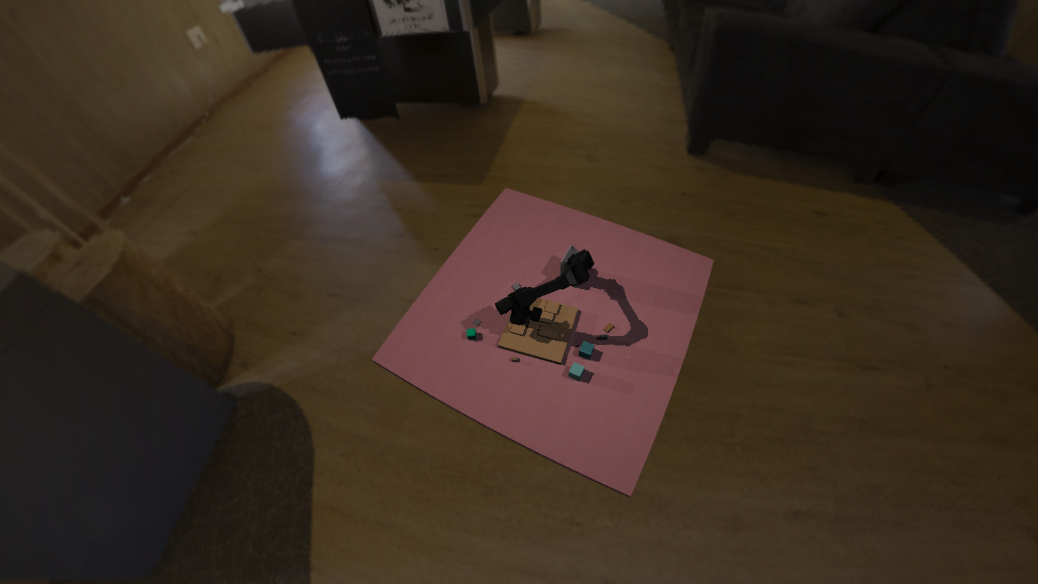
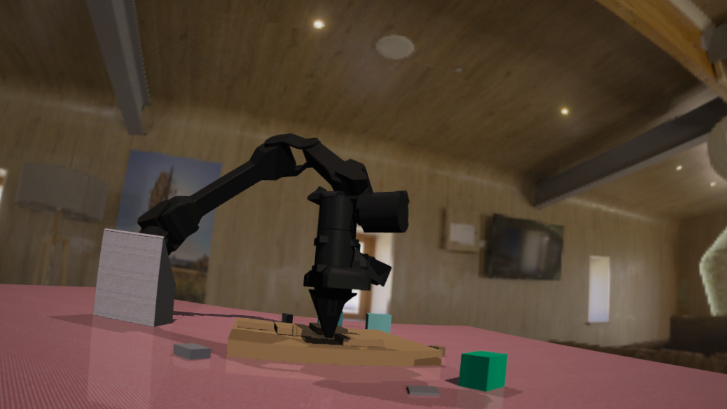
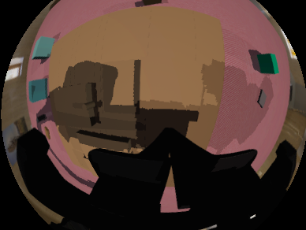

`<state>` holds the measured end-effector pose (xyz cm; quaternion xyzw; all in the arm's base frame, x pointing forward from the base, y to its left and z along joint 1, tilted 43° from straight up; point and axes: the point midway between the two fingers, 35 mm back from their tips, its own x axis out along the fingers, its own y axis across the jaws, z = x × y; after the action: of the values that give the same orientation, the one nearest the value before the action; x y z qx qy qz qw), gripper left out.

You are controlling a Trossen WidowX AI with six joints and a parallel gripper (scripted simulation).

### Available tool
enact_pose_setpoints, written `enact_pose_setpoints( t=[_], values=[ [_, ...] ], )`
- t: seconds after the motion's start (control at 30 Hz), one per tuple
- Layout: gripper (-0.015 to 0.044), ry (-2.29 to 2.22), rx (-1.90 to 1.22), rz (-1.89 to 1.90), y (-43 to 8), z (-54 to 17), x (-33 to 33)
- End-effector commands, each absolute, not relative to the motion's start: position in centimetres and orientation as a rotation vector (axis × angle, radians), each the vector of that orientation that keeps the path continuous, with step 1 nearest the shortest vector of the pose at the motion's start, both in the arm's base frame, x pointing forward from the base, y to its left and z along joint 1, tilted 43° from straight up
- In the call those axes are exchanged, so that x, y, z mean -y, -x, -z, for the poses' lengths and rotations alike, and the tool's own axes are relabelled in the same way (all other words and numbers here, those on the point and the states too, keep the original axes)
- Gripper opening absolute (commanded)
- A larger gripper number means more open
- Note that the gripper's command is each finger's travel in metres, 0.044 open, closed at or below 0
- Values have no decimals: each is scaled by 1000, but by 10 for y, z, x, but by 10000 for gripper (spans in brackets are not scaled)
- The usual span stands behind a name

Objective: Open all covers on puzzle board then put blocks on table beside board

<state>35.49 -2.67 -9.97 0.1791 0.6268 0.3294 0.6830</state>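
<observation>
The wooden puzzle board [image 1: 535, 353] [image 2: 330, 354] [image 3: 177, 24] lies flat on the pink table, with several wooden covers on top. One raised cover [image 1: 551, 307] is near the arm's side and another cover [image 1: 517, 328] is beside the hand. My gripper [image 2: 329, 336] [image 3: 168, 131] is shut and empty, pointing down with its tips low at the board's top; contact is unclear. A green block [image 1: 471, 334] [image 2: 482, 370] [image 3: 267, 64], a dark teal block [image 1: 585, 350] [image 3: 39, 90] and a light teal block [image 1: 576, 370] [image 2: 378, 322] [image 3: 43, 47] rest on the table off the board. Shadow and fingers hide some wells and cover positions.
Grey pieces [image 2: 191, 351] [image 2: 422, 390] lie near the board. Small wooden pieces [image 1: 608, 327] [image 1: 514, 359] and a small dark piece [image 2: 287, 317] [image 3: 42, 117] also lie around it. The arm's base [image 2: 129, 276] stands behind the board on the pink table [image 1: 479, 392].
</observation>
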Motion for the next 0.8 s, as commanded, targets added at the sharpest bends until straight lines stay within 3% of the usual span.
enact_pose_setpoints(
  t=[0.0,0.77],
  values=[
    [0,-408,-1412,-742,-353,103,21],
    [0,-407,-1411,-742,-373,101,20]
  ],
)
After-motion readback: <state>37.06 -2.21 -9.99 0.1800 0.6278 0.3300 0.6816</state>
